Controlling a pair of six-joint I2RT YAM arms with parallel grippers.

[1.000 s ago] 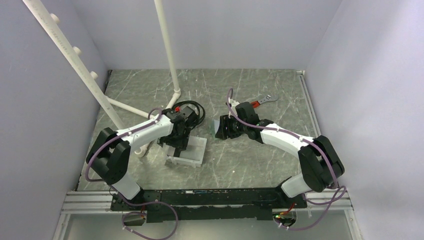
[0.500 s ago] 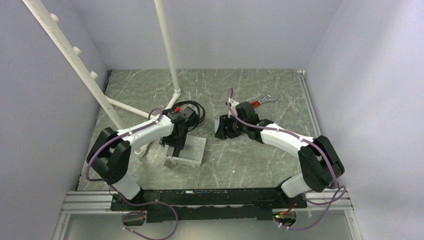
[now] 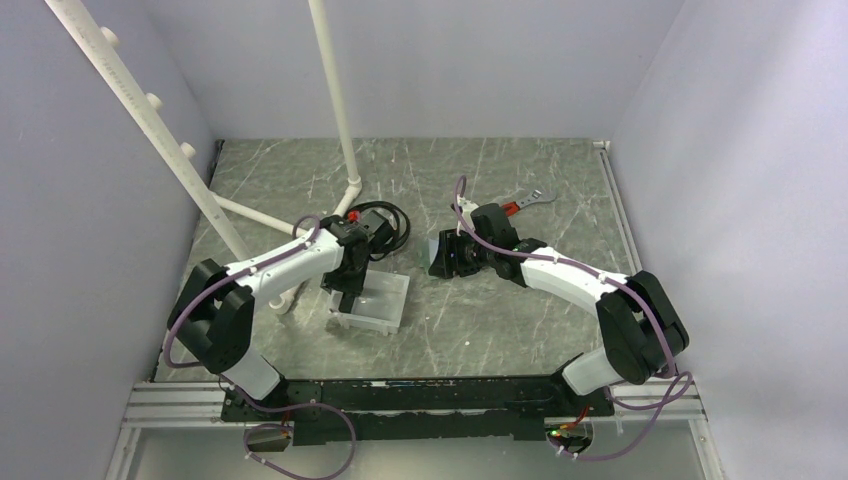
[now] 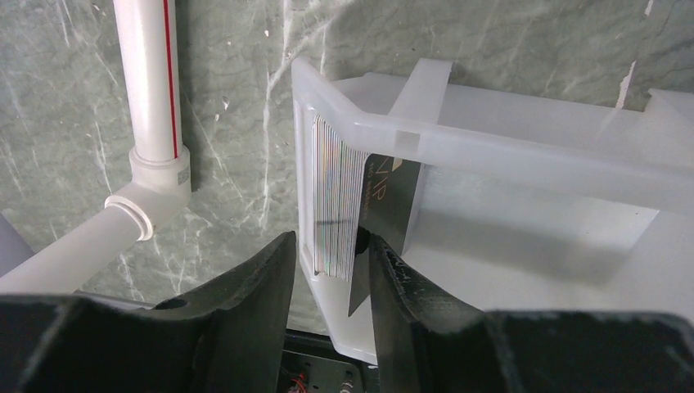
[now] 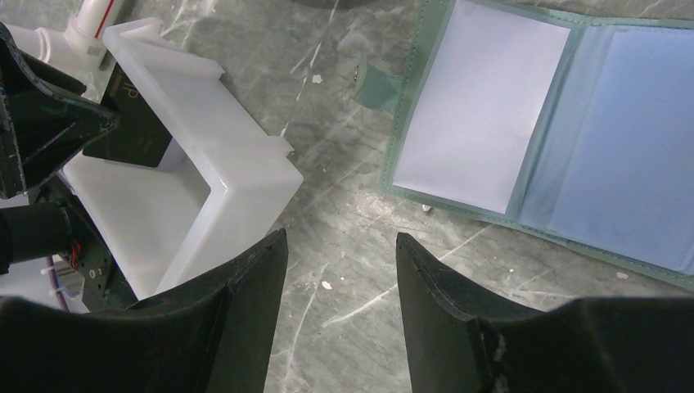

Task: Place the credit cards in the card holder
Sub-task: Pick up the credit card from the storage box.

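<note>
The credit cards (image 4: 337,196) stand on edge as a stack against the left wall of a white tray (image 4: 532,147), with a dark card (image 4: 393,196) at the inner face. My left gripper (image 4: 331,241) is open and straddles that wall and the stack. Its right finger (image 4: 401,286) touches the dark card, and its left finger (image 4: 262,286) sits just outside the wall. The card holder (image 5: 565,123) lies open on the table, showing a white insert and pale blue pockets. My right gripper (image 5: 340,237) hangs open and empty over bare table beside it.
White pipes (image 4: 151,106) run close to the tray's left side and rise as a frame (image 3: 340,110) behind. A coiled black cable (image 3: 385,220) lies behind the tray (image 3: 385,305). A red-handled wrench (image 3: 525,200) rests at the back right.
The left gripper's jaws have narrowed around the tray wall and card stack, and it has shifted slightly left. The right arm has hardly moved.
</note>
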